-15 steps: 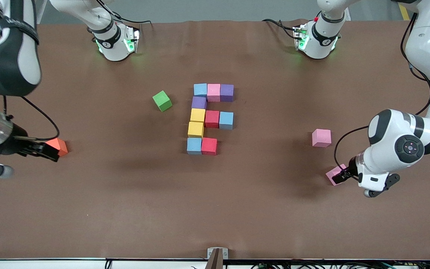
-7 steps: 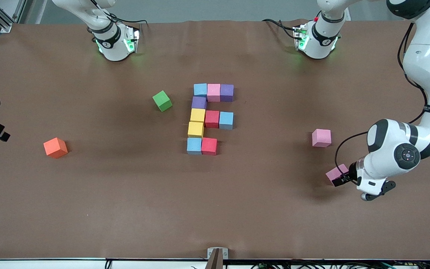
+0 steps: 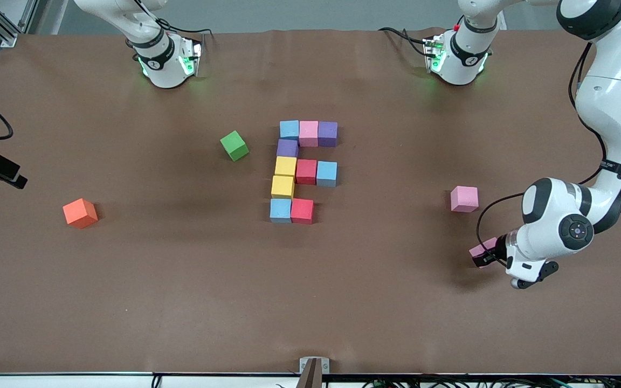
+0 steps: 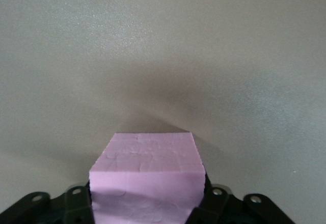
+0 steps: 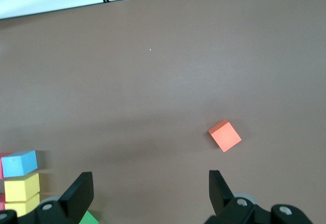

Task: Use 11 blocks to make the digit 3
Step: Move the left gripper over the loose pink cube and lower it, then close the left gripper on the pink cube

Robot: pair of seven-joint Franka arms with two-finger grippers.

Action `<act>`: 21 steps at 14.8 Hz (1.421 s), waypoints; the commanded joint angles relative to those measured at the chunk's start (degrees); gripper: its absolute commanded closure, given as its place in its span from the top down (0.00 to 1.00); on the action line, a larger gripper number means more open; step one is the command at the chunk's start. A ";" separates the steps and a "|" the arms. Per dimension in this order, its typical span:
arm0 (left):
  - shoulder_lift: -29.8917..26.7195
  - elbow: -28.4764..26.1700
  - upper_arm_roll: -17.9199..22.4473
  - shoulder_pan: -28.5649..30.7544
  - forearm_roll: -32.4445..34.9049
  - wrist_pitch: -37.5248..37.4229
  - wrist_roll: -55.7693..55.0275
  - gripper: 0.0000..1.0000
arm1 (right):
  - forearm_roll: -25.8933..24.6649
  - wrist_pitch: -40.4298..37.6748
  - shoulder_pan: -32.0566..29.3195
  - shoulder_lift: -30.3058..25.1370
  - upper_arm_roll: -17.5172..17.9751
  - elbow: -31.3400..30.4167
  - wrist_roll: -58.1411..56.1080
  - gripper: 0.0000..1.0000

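The unfinished digit 3 (image 3: 303, 171) lies near the middle of the table (image 3: 181, 296), and its long axis runs from the robots' bases toward the front camera. It has ten touching cubes: a bar of three farthest from the camera, a middle bar of three, and only two cubes in the nearest bar, with single cubes joining them on the side toward the right arm's end. The bars point toward the left arm's end. One loose pink cube (image 3: 464, 198) rests apart, toward the left arm's end. The left gripper (image 3: 487, 254) is low at the table, nearer the camera than that cube, and its fingers (image 4: 76, 203) are closing around another pink cube (image 4: 147, 178). The right gripper (image 5: 150, 191) is spread wide and holds nothing, over the table's right-arm end, above the orange cube (image 3: 80, 213). The green cube (image 3: 234, 145) lies beside the figure.
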 commanded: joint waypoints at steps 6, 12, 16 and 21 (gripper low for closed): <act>-0.55 4.44 0.33 -9.85 -0.80 -0.18 -18.08 0.17 | -3.56 3.96 2.12 -7.59 -0.15 -10.93 -1.69 1.00; 0.68 8.05 0.77 -22.77 -1.86 -0.18 -50.50 0.18 | -3.65 5.92 1.76 -10.59 -0.32 -15.44 -1.78 1.00; 0.33 8.14 0.77 -28.40 -1.68 -0.09 -71.44 0.21 | -3.56 4.68 1.33 -9.01 -0.50 -10.96 -1.87 1.00; 0.59 8.05 0.86 -33.68 -1.15 -0.09 -87.10 0.23 | -3.47 3.81 1.50 -8.05 -0.50 -11.04 -1.70 1.00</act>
